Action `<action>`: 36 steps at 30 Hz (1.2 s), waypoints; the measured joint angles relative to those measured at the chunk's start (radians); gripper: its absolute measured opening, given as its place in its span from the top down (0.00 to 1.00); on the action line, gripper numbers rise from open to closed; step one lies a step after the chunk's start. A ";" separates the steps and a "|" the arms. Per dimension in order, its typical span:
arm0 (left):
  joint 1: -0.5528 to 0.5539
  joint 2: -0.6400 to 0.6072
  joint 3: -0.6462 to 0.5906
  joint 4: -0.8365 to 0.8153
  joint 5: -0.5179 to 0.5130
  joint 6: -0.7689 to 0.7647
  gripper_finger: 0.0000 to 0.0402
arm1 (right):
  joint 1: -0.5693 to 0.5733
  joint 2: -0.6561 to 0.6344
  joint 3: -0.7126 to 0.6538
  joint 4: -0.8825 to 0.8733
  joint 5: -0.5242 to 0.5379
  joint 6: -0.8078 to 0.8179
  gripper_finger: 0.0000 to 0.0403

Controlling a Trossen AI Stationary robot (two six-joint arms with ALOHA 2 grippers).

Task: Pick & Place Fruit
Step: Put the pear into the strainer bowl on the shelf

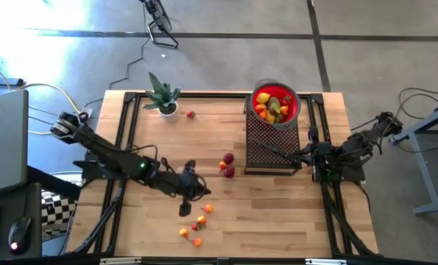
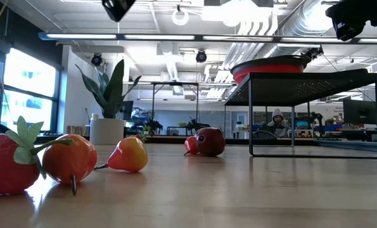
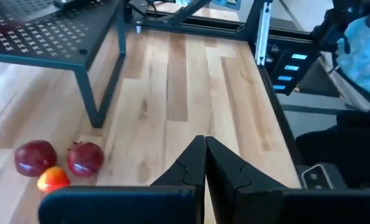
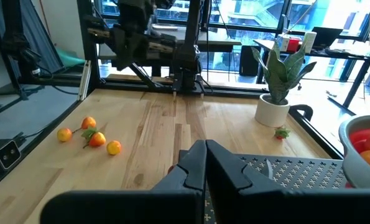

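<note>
Near the tabletop's front edge, loose fruit (image 1: pixel 195 228) lies just in front of the left gripper (image 1: pixel 185 209), fingers together, empty; right gripper (image 1: pixel 307 154), pinched together, sits farther off

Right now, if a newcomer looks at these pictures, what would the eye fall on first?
Probably the red bowl, full of fruit, on the black mesh stand at the table's right side. Next, the loose fruit on the wood: two dark red pieces near the stand and a small orange cluster by the front edge. The left gripper sits shut above that cluster, holding nothing.
</note>
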 joint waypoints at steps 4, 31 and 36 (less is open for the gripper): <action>-0.046 0.000 0.003 -0.001 -0.043 -0.032 1.00 | 0.000 0.000 0.000 0.000 0.000 0.000 0.99; -0.096 0.395 0.579 -0.679 -0.053 -0.117 1.00 | 0.000 0.000 0.000 -0.002 0.000 0.029 0.99; -0.095 0.398 0.553 -0.732 -0.045 -0.190 1.00 | 0.000 0.000 0.000 -0.011 0.000 0.028 0.99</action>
